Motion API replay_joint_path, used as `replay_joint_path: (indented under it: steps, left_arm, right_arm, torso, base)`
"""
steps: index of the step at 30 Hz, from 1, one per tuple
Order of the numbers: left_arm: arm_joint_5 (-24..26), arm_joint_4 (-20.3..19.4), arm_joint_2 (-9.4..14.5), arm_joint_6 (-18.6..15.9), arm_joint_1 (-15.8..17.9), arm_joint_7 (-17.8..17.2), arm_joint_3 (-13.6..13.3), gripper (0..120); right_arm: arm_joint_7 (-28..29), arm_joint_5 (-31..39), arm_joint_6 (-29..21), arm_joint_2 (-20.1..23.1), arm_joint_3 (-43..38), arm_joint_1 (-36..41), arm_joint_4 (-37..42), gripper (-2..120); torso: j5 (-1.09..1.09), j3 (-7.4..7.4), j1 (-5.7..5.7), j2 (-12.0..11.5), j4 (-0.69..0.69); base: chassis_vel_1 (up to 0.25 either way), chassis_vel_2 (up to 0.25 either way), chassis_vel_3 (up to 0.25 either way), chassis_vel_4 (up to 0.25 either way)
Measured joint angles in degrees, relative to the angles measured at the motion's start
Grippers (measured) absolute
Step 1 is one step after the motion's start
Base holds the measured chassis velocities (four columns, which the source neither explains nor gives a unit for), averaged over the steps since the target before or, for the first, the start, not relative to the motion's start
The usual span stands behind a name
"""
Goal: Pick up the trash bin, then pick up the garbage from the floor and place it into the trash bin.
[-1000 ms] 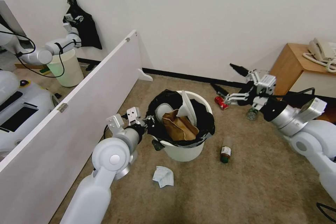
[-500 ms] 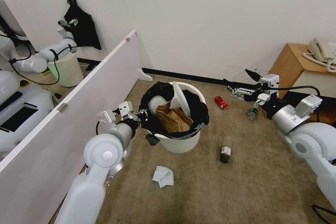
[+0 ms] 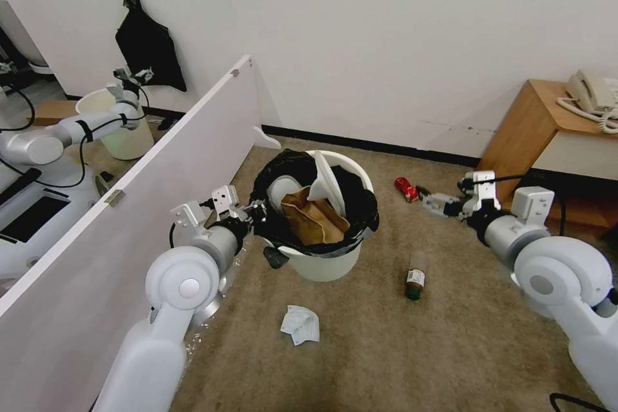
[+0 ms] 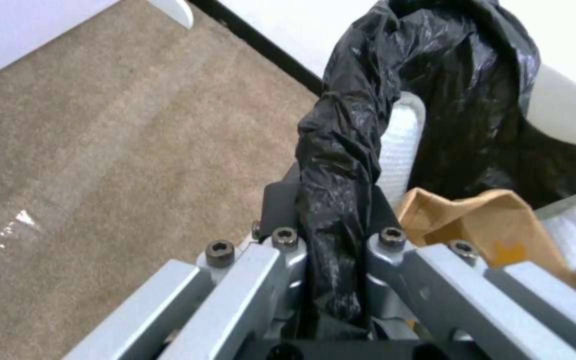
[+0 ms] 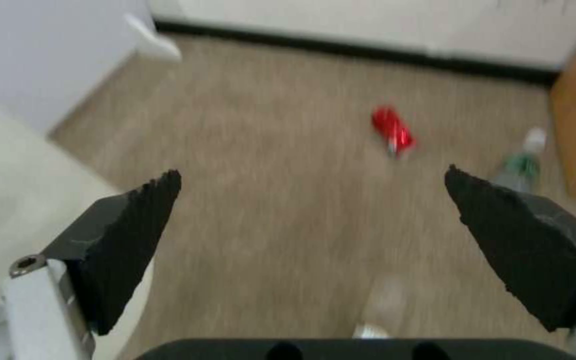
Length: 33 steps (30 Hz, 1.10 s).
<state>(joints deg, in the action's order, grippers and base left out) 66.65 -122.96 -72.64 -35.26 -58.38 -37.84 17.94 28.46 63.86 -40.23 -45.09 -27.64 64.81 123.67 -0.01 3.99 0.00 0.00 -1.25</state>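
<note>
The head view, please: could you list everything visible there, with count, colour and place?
trash bin: one, white with black liner, centre floor.
brown paper bag: one, inside the bin.
white slippers: in the bin beside the bag; count unclear.
red can: one, on carpet right of the bin.
small bottle: one, dark with green cap, carpet right of the bin.
crumpled tissue: one, white and blue, carpet nearer than the bin.
partition: one, white, left.
cabinet: one, wooden, right, bearing a white telephone.
left gripper: shut on the bin's liner.
right gripper: open, low by the can.
</note>
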Motion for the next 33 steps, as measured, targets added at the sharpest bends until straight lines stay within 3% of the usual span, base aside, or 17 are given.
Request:
replay_joint_path:
  steps: [6,22,33]
  left_arm:
    - [0.0,0.0,-0.1,0.0,-0.1,-0.1,-0.2,4]
    - [-0.2,-0.4,-0.5,0.0,-0.8,-0.1,0.1,4]
    - [-0.4,-1.7,-0.3,0.0,-2.2,-0.2,1.1,4]
  right_arm:
    - [6.7,8.8,-2.6,-0.8,1.0,-0.6,-0.1,100]
    - [7.5,8.8,-2.2,-3.6,4.8,-2.6,-5.6,100]
    - [5.5,8.6,-2.0,-6.8,7.5,-5.6,-15.2,100]
  torso:
    - [0.00,0.00,0.00,0.0,0.01]
    - [0.01,0.00,0.00,0.0,0.00]
    - [0.01,0.00,0.00,0.0,0.01]
  base:
    - [0.000,0.000,0.000,0.000]
    - [0.000,0.000,0.000,0.000]
    - [0.000,0.000,0.000,0.000]
